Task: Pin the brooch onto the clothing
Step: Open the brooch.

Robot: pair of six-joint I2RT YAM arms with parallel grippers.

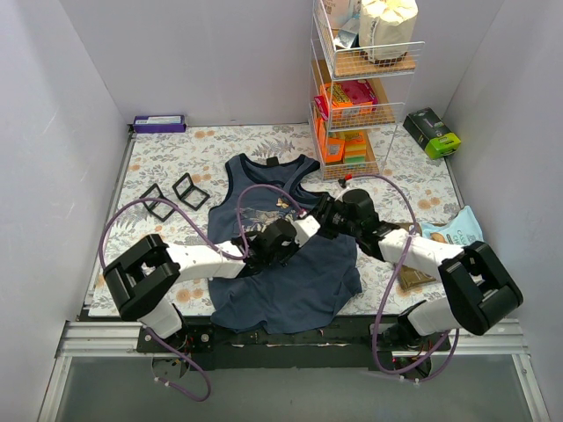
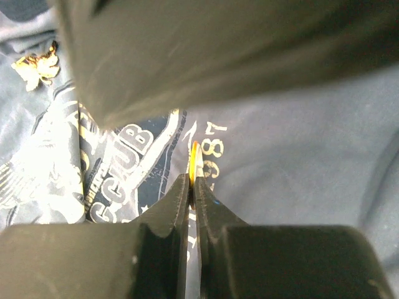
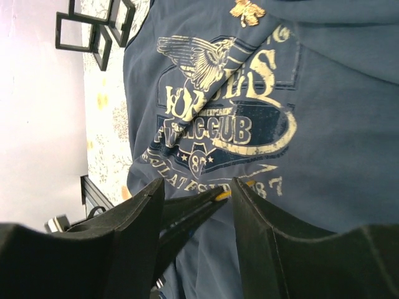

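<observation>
Left hand clamped on a thin yellow piece, low over the tank top print. Right hand half open, straddling those tips. Gold brooch lies well ahead of both, toward the neckline. Risk: the edge-on pinch slips and the piece drops into folds; fabric drag shifts the brooch.

One tank top, two brooches, two black frames
</observation>
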